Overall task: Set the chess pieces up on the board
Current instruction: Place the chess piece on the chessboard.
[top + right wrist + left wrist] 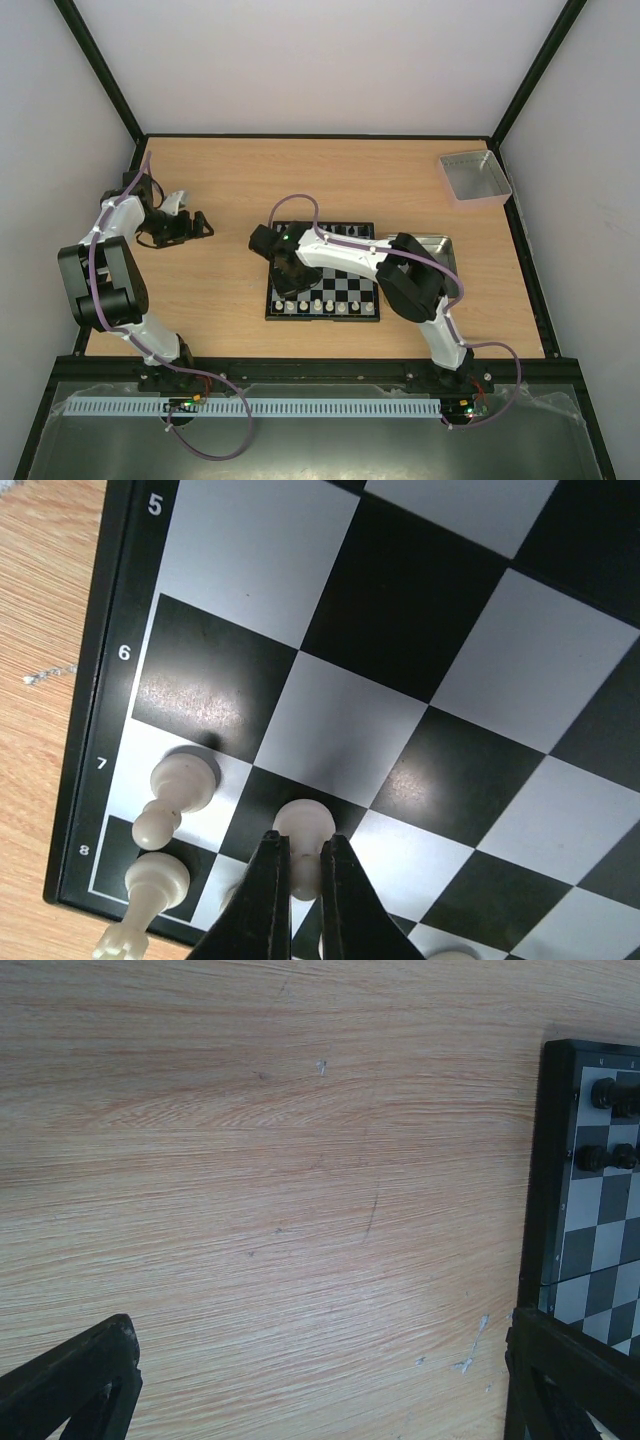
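tabletop (330,180): left fingers (70,1385) spread wide above bare wood | board (322,317): mid-tabletop | right fingers (262,900): pinching cream-white piece (303,825) by row 7, near corner | handling: probably light, rigid, slick, tippy; grip its body squarely, gently

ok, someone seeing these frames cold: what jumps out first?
The right gripper comes first. It is stretched over the board with its fingers pinched on a cream-white piece by the board's near left corner, next to more white pieces. After that, the left gripper hangs open over the table, left of the board.
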Controlling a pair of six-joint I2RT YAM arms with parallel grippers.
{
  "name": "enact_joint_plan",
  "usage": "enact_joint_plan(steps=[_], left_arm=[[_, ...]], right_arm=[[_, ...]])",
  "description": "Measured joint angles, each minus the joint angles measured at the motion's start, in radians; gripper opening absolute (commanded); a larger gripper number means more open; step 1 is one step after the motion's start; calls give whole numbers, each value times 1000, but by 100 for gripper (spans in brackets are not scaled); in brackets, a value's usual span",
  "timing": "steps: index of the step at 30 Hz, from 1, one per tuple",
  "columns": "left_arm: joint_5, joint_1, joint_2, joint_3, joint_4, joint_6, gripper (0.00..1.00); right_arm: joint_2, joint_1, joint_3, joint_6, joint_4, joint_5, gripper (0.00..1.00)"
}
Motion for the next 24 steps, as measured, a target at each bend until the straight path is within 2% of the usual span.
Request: enact_joint_plan(steps=[5, 11, 24], left_arm=[[0, 0, 0, 0, 0, 0, 99], [0, 0, 0, 0, 0, 0, 99], [0, 0, 0, 0, 1, 0, 99]], right_arm=[[10, 0, 7, -14, 0, -6, 3], [13, 0, 8, -21, 0, -11, 12], [16, 0, 10, -26, -2, -9, 22]])
